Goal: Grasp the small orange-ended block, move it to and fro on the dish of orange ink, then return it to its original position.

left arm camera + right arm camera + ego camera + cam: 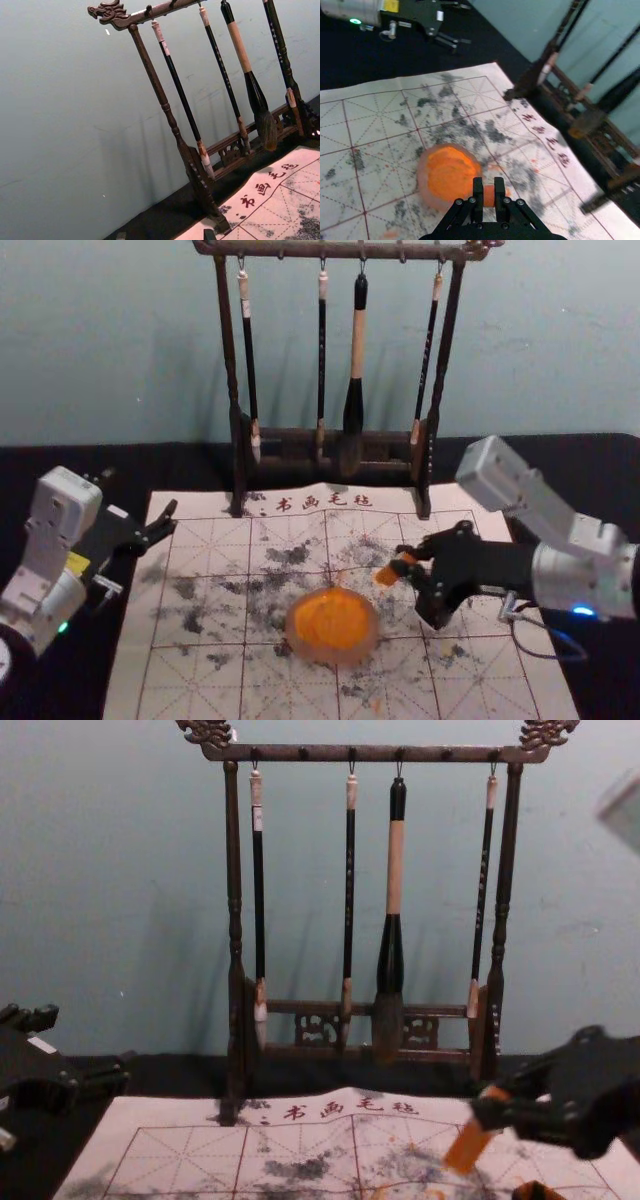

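Observation:
In the head view my right gripper point(408, 566) is shut on the small orange-ended block point(388, 575), which tilts down past the far right rim of the dish of orange ink point(333, 626). The right wrist view has the block point(489, 196) pinched between the fingertips of my right gripper point(489, 190), beside the dish point(449, 175). Seen from the chest, the block point(472, 1138) slants, its lower end orange. My left gripper point(138, 498) is parked open off the mat's left edge; the left wrist view catches the tips of that left gripper point(165, 235).
A dark wooden rack point(238, 390) with several hanging brushes stands behind, at the mat's far edge. The white gridded mat point(200, 680) bears grey and orange stains. A black cloth point(60, 455) covers the table. In the chest view, a dark orange patch point(536, 1191) is at the bottom edge.

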Tool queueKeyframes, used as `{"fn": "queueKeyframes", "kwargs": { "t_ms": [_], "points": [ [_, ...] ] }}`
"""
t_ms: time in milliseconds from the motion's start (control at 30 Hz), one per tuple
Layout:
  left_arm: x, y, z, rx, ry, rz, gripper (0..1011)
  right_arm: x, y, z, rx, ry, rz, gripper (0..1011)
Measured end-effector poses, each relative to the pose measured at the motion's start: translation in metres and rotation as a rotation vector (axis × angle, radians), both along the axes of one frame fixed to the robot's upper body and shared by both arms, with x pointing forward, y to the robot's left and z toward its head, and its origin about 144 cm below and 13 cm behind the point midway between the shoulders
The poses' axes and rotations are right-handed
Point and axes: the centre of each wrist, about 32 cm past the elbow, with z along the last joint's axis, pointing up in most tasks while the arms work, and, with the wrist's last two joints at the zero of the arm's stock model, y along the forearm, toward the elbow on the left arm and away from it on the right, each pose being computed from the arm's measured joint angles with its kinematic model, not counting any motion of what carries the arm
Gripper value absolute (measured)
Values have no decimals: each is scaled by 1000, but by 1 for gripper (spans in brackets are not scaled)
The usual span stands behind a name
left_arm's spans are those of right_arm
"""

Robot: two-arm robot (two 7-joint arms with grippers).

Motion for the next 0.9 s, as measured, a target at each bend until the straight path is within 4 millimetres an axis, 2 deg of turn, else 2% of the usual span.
{"fn": "queueKeyframes", "kwargs": {
  "t_ms": [367, 900],
  "points": [
    [0, 0, 0, 0, 0, 0, 1001, -15, -28, 10, -17, 18, -111, 99],
    [0, 0, 0, 0, 0, 0, 1001, -22, -34, 3, -33, 65, -144, 99]
  ]
}}
